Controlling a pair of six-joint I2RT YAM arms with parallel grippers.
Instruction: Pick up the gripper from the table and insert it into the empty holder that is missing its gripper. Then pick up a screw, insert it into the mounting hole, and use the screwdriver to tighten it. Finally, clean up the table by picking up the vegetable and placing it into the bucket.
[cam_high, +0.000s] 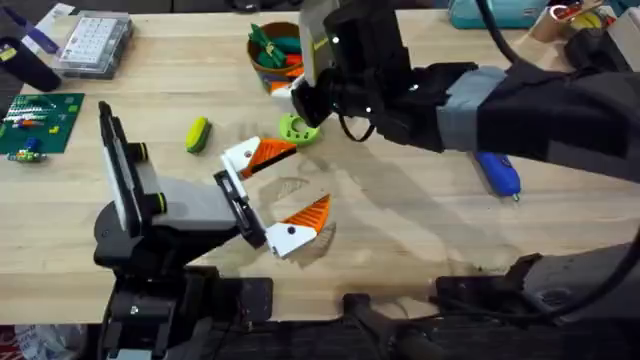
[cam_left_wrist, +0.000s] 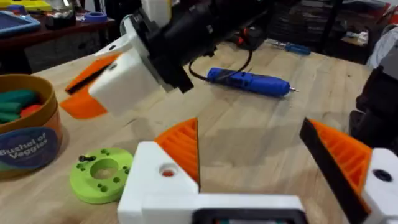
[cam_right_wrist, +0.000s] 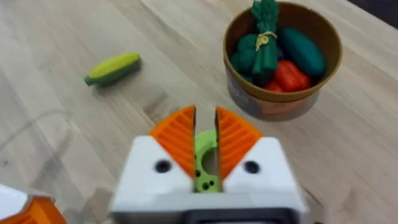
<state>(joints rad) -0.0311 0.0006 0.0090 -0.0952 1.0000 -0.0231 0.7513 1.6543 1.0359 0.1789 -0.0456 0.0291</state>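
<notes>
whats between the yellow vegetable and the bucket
Nothing. The stretch of table between the vegetable and the bucket is bare wood, seen plainly in the right wrist view and also overhead.

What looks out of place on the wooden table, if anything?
The small yellow toy vegetable with a dark green end lies loose on the wooden table, apart from the round tan-brown bucket that holds the other toy vegetables. Nothing looks spilled or broken.
</notes>
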